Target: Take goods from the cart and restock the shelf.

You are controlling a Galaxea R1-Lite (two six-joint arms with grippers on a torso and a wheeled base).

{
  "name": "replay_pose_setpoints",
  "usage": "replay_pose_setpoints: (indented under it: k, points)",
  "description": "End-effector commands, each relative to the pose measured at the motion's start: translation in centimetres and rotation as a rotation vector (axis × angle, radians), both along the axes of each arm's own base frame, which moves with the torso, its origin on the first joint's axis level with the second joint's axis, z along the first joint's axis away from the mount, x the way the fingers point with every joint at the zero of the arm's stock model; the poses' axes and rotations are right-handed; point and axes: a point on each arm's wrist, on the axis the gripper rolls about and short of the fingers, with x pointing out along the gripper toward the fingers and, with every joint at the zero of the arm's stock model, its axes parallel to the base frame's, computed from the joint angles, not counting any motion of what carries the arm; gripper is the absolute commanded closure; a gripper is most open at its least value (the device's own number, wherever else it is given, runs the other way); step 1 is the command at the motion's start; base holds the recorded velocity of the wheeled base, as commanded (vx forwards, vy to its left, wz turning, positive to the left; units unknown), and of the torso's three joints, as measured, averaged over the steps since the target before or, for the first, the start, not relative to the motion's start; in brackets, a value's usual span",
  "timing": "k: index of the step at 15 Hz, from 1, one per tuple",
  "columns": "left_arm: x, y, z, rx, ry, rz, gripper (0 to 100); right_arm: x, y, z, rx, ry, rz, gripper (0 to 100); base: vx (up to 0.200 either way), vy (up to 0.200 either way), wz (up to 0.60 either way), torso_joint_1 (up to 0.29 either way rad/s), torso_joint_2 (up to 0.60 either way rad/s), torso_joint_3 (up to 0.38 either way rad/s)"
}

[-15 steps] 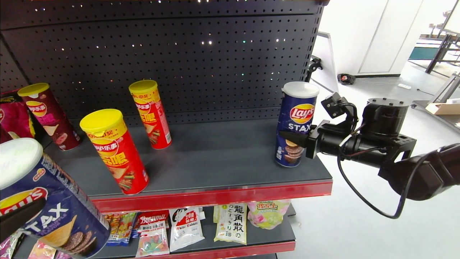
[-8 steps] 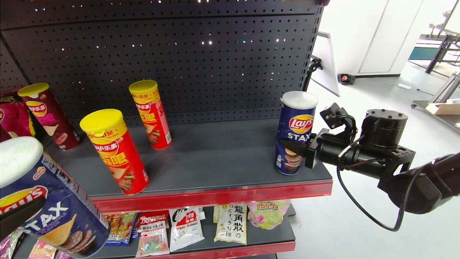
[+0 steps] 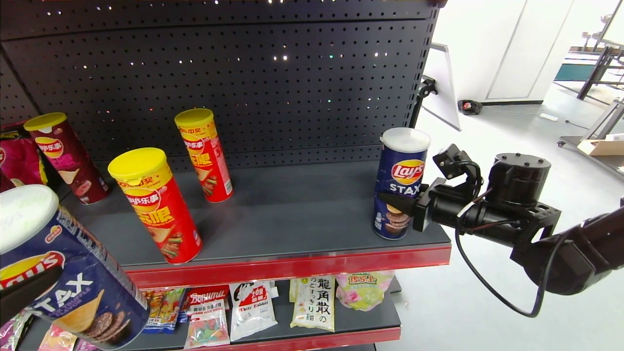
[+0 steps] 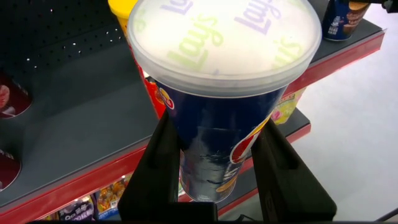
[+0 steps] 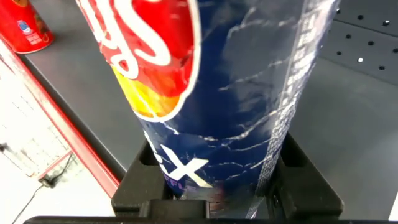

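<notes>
R pincer snug round blue can

Shelf deck: the widest bare stretch is mid-deck, between the rear red chip can and the right blue chip can, open from the red front lip back to the pegboard. The right end is taken, with the right gripper clamped on that can from the aisle side. The left is crowded by the front red chip can and the maroon chip can, with tighter gaps between them. The left blue chip can, gripped by the left gripper, sits in front of the left end.
</notes>
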Motion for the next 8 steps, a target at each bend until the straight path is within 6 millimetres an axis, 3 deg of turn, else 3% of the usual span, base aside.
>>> replay_pose_setpoints:
  k: [1, 8]
  points:
    - [0.0, 0.0, 0.0, 0.000, -0.001, 0.000, 100, 0.0, 0.1, -0.3, -0.003, 0.006, 0.003, 100, 0.000, 0.000, 0.00, 0.000, 0.00, 0.000]
    - [0.1, 0.0, 0.0, 0.000, 0.002, 0.000, 100, 0.1, 0.4, -1.2, 0.005, -0.028, 0.010, 100, 0.000, 0.000, 0.00, 0.000, 0.00, 0.000]
